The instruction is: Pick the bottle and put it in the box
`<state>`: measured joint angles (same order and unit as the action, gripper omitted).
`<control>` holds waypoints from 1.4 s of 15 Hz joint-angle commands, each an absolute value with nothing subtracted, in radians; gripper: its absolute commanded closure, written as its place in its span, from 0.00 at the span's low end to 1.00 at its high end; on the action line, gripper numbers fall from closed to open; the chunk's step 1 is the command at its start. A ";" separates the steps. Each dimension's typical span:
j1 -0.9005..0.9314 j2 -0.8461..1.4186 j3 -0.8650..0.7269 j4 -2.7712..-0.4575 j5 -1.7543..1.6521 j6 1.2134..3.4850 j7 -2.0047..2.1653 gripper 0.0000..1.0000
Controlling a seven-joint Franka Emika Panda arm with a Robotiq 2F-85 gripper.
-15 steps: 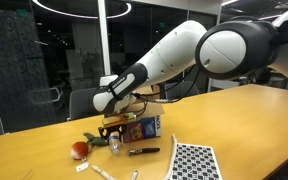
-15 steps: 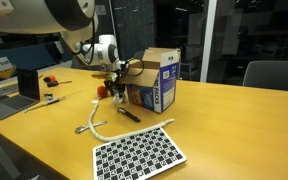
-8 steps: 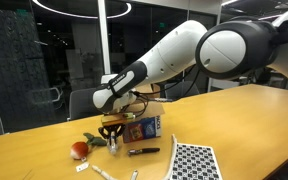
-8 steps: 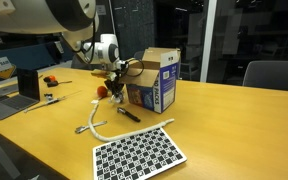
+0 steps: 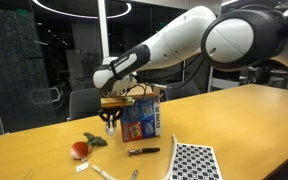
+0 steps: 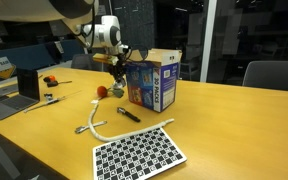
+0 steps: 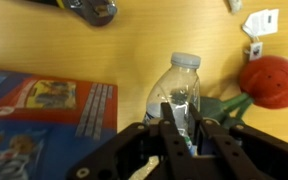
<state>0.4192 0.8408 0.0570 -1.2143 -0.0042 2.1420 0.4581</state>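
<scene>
Wooden tabletop (image 5: 246, 122) underneath, and the gripper (image 7: 184, 128) is clamped tight on the clear bottle (image 7: 181, 92), holding it off the surface just beside the blue-fronted box (image 5: 141, 116).

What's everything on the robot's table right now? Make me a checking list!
Surface: wooden table, nothing spilled that I can see.
Job's things: clear bottle, held in the claw; cardboard box, upright beside it.
Clutter: red fruit with leaves, black-handled tool, checkered sheet, small white tag beside the red fruit.
Claw: claw, shut on the bottle.
Cables: white cord-like thing lying on the table.
Surroundings: laptop, chair, dark glass walls.
</scene>
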 commanded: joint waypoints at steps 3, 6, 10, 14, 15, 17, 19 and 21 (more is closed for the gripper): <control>0.429 0.660 0.046 -1.183 -0.024 2.112 0.471 0.86; 0.442 0.571 0.044 -1.154 -0.045 2.096 0.471 0.86; 0.448 0.483 0.033 -1.101 -0.095 2.059 0.470 0.86; 0.426 0.432 0.009 -1.138 -0.145 2.072 0.458 0.86; 0.419 0.429 0.003 -1.154 -0.144 2.078 0.453 0.86; 0.409 0.434 -0.010 -1.190 -0.150 2.084 0.452 0.86; 0.400 0.435 -0.022 -1.246 -0.155 2.095 0.455 0.86; 0.388 0.437 -0.034 -1.304 -0.156 2.107 0.458 0.86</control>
